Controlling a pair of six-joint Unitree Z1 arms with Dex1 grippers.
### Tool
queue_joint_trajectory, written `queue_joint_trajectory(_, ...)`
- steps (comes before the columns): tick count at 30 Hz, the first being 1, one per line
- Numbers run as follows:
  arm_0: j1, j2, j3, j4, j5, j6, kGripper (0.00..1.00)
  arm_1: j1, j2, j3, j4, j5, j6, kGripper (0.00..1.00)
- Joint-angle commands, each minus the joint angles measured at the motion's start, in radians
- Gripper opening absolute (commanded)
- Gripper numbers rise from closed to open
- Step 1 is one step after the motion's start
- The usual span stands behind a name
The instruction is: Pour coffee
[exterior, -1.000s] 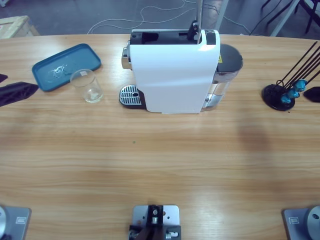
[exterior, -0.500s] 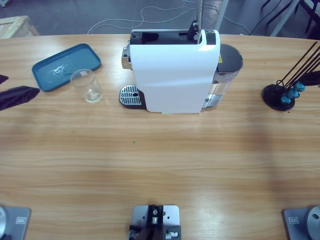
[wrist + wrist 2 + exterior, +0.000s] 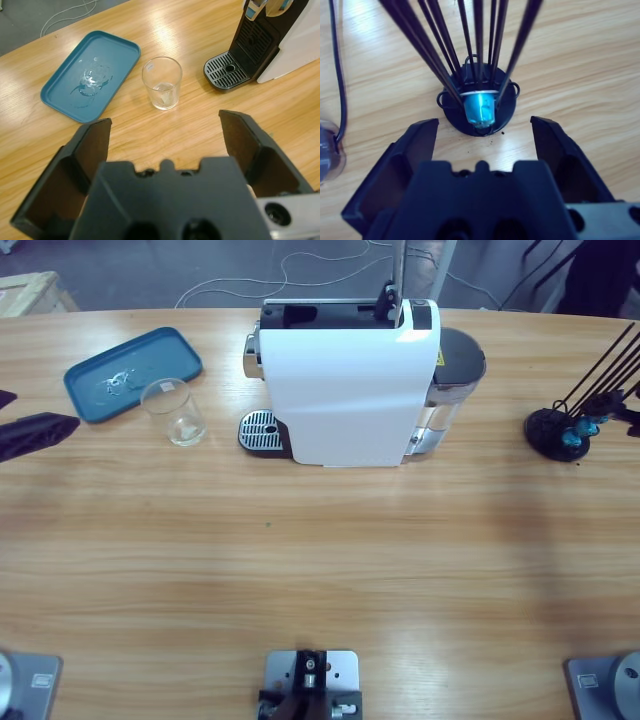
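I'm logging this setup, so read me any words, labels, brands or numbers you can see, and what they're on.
No text can be read.
Yellow sticker on the white coffee machine: too small to read.
Glass, blue tray, capsule: no markings show.

One glass (image 3: 174,412), one tray (image 3: 132,373), one machine (image 3: 350,385).

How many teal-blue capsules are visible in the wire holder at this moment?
2 show in the high view: one capsule and a second capsule beside it, low in the black wire holder at the table's right end. The right wrist view shows just one; others may be hidden.
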Motion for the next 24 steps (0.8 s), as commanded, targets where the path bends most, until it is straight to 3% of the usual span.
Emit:
queue_joint_trajectory(1, -0.005, 0.016, 0.035, -0.016, 0.008, 0.007, 0.927, -0.014, 0.058, 0.035, -0.048, -0.013, 0.010, 0.714)
queue_joint_trajectory(20, -0.005, 0.016, 0.035, -0.017, 0.009, 0.008, 0.927, -0.038, 0.081, 0.042, -0.050, -0.009, 0.012, 0.655)
queue_joint_trajectory(24, -0.005, 0.016, 0.035, -0.017, 0.009, 0.008, 0.927, -0.038, 0.082, 0.044, -0.050, -0.009, 0.012, 0.554)
